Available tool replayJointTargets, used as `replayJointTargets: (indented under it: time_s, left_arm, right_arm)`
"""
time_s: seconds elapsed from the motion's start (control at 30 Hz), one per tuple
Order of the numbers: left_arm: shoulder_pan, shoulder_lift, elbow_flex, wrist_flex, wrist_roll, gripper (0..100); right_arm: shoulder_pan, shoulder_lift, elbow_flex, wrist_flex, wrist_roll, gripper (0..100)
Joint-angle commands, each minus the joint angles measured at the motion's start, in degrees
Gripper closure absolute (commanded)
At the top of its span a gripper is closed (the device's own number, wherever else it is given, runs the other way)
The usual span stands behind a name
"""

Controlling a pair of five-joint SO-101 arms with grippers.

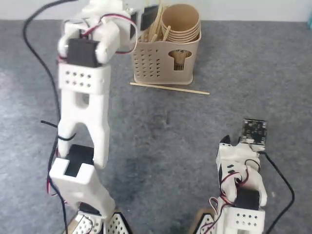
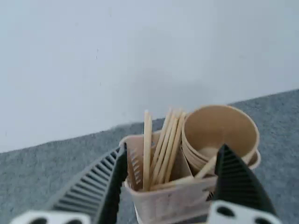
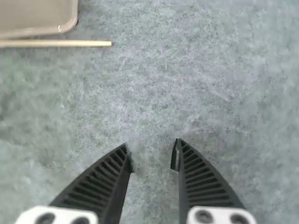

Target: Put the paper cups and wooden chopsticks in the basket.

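- the counter [image 1: 161, 126] was covered all over in a grey, felt-like fabric, mottled lighter and darker.
- a plain white wall [image 2: 140, 56] rose behind its far edge, meeting it in a straight line.
- the light was soft and even, the shadows faint.

Plastic basket [image 1: 157, 68], paper cups [image 1: 181, 22], wd chopsticks [image 1: 154, 28]

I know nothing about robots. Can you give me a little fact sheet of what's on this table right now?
Basket: beige, perforated, upright at the table's far side
Paper cups: stacked inside the basket
Chopsticks in basket: bundle standing beside the cups
Loose chopstick: one, flat on the grey mat before the basket
Left arm: extended to the basket, jaws open
Right arm: folded near its base, jaws open over bare mat
Not yet in basket: the loose chopstick
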Motion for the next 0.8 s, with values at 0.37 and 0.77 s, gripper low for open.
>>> replayJointTargets:
  time_s: [0.37, 0.77]
  left_arm:
    - [-7.38, -17.41, 6.37, 20.57, -0.44, 71]
    - [-15.91, -56.70, 59.82, 9.85, -0.70, 71]
  right_arm:
    - [-0.48, -0.57, -8.35, 5.05, -0.26, 88.1]
    - [-9.54, -0.31, -15.21, 5.14, 2.81, 88.0]
